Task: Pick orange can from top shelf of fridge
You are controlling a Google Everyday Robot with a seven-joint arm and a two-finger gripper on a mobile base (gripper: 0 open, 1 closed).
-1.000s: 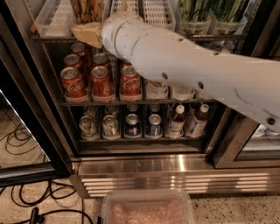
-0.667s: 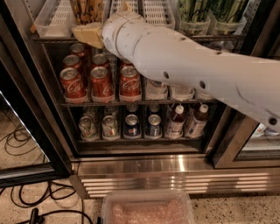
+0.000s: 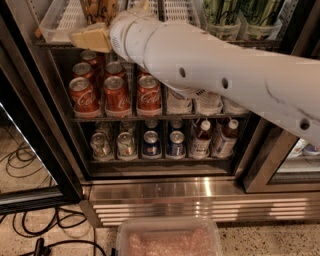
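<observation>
Gripper (image 3: 91,38) beside one orange can (image 3: 100,9), top shelf (image 3: 59,26)

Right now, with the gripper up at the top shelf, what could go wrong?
1. The gripper sits at the top shelf edge, just below the orange can. The can is cut off at the top of the view, so the grasp can't be checked.
2. The arm crosses in front of the red cola cans; dropping on retreat might knock them.
</observation>
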